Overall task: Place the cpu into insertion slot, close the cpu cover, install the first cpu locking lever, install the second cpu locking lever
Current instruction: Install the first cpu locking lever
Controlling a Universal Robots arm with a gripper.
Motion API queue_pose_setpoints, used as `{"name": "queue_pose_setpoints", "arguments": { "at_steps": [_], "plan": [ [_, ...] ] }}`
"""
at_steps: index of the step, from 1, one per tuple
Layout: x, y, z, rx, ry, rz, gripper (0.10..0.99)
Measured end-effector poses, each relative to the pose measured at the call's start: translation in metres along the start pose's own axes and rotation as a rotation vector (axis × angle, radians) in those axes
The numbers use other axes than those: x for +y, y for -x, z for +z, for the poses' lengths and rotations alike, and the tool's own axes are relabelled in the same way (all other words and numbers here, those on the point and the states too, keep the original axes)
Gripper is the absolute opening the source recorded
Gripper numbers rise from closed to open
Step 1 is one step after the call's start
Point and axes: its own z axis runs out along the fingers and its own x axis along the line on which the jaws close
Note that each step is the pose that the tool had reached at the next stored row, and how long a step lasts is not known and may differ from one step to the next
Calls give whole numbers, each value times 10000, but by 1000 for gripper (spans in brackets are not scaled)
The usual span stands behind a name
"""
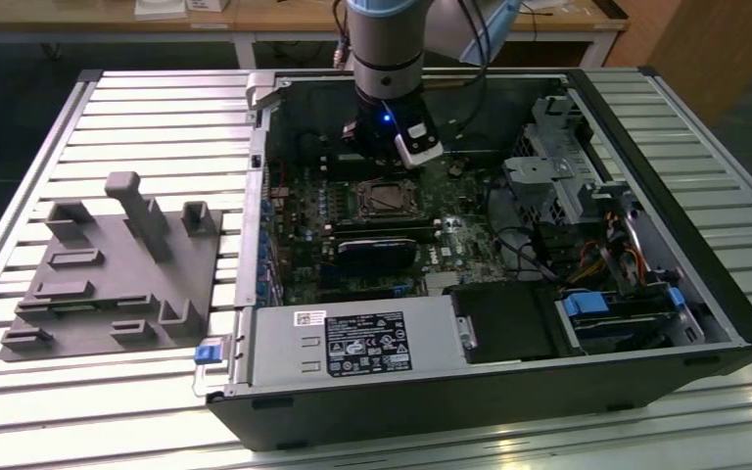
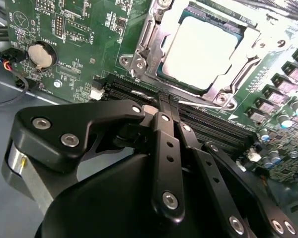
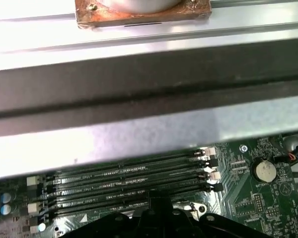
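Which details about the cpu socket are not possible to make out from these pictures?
Exterior view: the cpu cover is too small to tell whether it is locked down.
Second wrist view: the picture's edge cuts off the cover's far side; the gripper hides the board under its tip.

Pale silvery cpu [image 2: 201,52], green motherboard [image 2: 74,44], black gripper [image 2: 165,99], grey ribbed table [image 1: 154,108], black case [image 1: 481,401].
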Motion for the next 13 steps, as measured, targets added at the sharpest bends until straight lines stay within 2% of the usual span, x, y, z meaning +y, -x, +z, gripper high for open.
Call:
{"name": "queue_pose_setpoints", "arguments": {
  "at_steps": [5,13],
  "plan": [
    [7,-5,15,-94,-39,451,106],
    [28,-42,33,-129,-51,605,106]
  ]
}}
